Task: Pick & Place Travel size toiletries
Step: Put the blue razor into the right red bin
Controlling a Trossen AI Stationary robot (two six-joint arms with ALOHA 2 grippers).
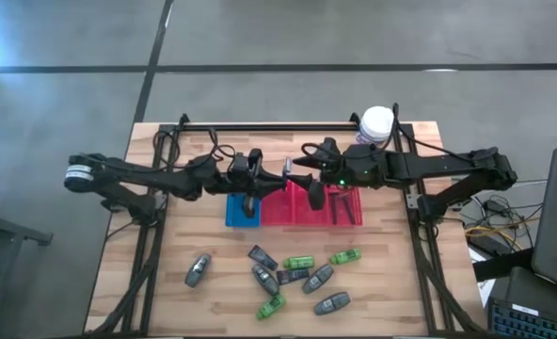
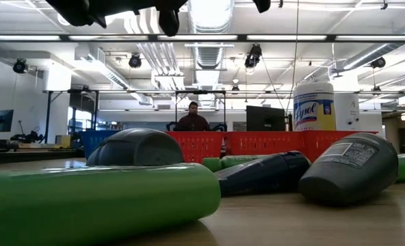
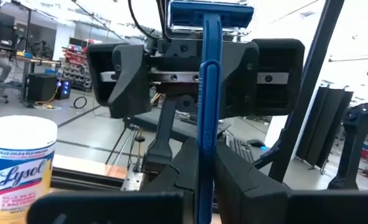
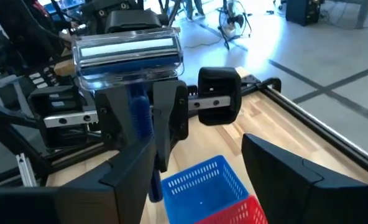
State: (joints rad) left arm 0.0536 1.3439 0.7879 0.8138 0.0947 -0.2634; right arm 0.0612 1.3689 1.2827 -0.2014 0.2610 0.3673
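A blue razor (image 3: 209, 74) with a clear-capped head (image 4: 128, 53) is held high above the trays, and my left gripper (image 1: 271, 169) is shut on it. My right gripper (image 1: 302, 170) faces it from the table's right, open. Its fingers (image 4: 277, 174) stand wide apart and do not plainly touch the razor. The other travel size toiletries lie on the near half of the table: grey bottles (image 1: 198, 270), green bottles (image 1: 297, 262) and dark packs (image 1: 262, 256). In the low view, green (image 2: 93, 201) and grey (image 2: 349, 167) bottles lie on their sides close to the camera. My left gripper pinches the razor's blue handle (image 3: 206, 155) about midway along, between its two fingers. The fingers come nearly level from the table's left and lie across the handle. The razor stands about upright, head on top, lifted clear above the trays.
A blue mesh tray (image 1: 240, 212) and a red mesh tray (image 1: 327, 209) sit side by side at mid-table under the grippers. A white-capped yellow-labelled jar (image 1: 376, 124) stands at the far right. A black rail (image 1: 269, 126) runs along the far edge. A person (image 2: 193, 117) sits beyond the table.
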